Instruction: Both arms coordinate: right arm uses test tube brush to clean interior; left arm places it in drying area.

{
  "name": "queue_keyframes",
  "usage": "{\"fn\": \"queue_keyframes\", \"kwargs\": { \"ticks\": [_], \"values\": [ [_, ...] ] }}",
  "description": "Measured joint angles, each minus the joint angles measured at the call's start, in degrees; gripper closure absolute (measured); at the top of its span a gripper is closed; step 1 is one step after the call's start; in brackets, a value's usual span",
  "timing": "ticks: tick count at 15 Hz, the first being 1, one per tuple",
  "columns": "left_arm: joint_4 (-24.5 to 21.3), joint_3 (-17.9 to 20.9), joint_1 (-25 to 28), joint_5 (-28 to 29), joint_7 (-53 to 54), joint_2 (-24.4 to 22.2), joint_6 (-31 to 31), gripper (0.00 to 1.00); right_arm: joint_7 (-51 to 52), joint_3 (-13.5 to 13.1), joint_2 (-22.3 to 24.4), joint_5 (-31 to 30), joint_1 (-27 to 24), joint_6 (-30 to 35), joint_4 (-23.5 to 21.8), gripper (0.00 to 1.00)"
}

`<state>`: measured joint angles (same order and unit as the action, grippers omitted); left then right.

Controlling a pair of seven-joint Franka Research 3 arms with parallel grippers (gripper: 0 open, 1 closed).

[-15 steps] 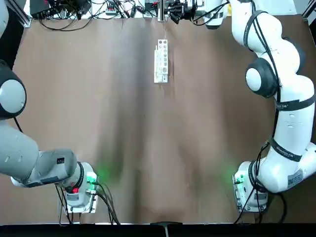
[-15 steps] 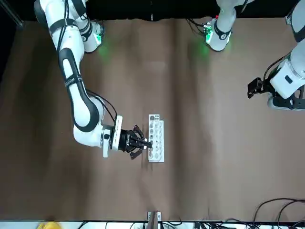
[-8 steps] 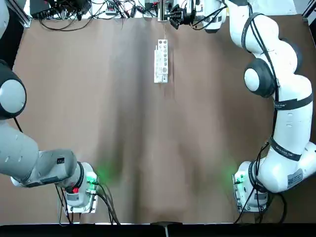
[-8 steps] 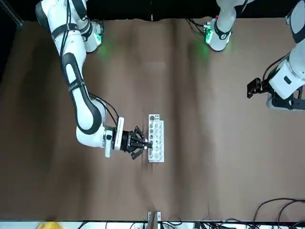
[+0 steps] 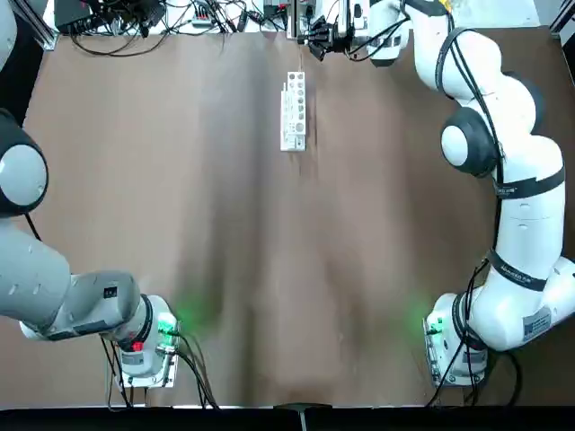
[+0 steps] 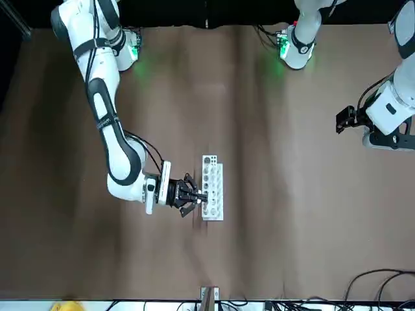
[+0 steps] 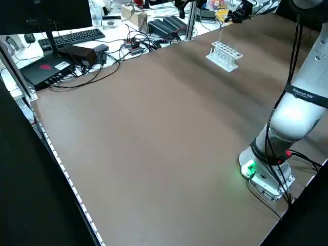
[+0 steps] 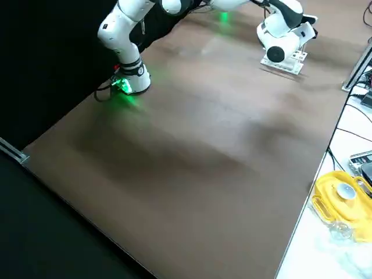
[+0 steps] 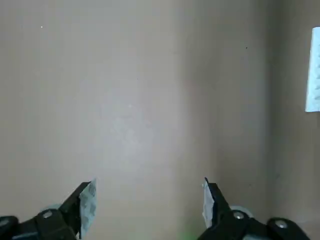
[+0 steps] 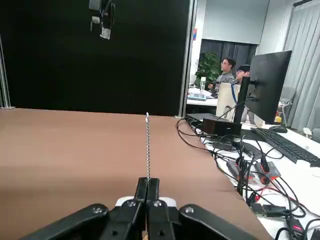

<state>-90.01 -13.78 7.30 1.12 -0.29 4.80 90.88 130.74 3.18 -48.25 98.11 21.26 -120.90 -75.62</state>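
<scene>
The test tube brush (image 10: 148,147) rises straight from your right gripper (image 10: 148,179), whose fingers are together, clamped partway along it. You have that gripper raised near the table's far edge, toward the far end of the white rack (image 5: 294,112). Whether the brush touches the rack, you can't tell from these views. The rack lies on the brown table (image 5: 207,215), its rows of round holes showing, roughly midway between your two arms. Your left gripper (image 9: 148,195) is farther off, over the left side of the table, its fingers wide apart with nothing between them. Both arm bases sit at the robot's edge of the table, well apart, with green lights glowing.

Beyond the far edge, you have a white desk (image 10: 295,175) with a tangle of black cables (image 10: 242,170) on it. A yellow container (image 8: 343,203) sits toward its right-hand end. Toward the other end, there's a black keyboard (image 10: 287,144) in front of a dark monitor (image 10: 270,82). A black curtain (image 10: 100,75) hangs past the table's left side. Farther back in the room, you can see two people (image 10: 227,72) near a green plant (image 10: 209,65).
</scene>
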Motion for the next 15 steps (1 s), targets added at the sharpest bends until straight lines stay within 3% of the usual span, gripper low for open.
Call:
{"fn": "queue_keyframes", "kwargs": {
  "ticks": [15],
  "values": [
    [0.0, -0.1, -0.1, 0.0, 0.0, 0.0, 0.0, 0.00, 1.7, 0.1, -2.0, 2.1, 0.1, 0.0, 0.1, 0.98]
  ]
}}
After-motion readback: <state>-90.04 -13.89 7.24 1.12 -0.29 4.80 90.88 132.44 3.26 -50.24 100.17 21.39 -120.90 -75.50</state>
